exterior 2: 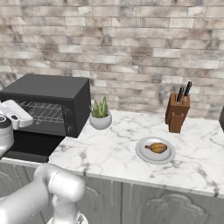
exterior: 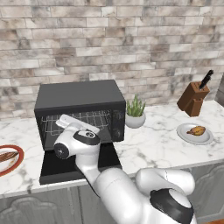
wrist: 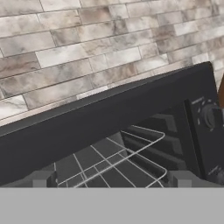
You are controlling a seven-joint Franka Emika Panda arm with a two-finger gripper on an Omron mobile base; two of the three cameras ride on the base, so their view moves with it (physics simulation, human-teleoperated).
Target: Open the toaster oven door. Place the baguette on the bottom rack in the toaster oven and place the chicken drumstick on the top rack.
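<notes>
Toaster oven door [exterior: 78, 168] down flat, oven open.
Empty gripper [wrist: 111, 178], jaws wide, faces the top rack [wrist: 114, 162]; chicken drumstick [exterior 2: 156, 147] sits plated on the tabletop [exterior 2: 113, 151].

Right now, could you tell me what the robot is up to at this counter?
The arm is working at the toaster oven, whose toaster oven door already lies folded down flat on the marble counter. The gripper is open and empty, pointing into the oven at a wire rack. The baguette waits on a red-rimmed plate to the left, the chicken drumstick on a grey plate to the right.
</notes>
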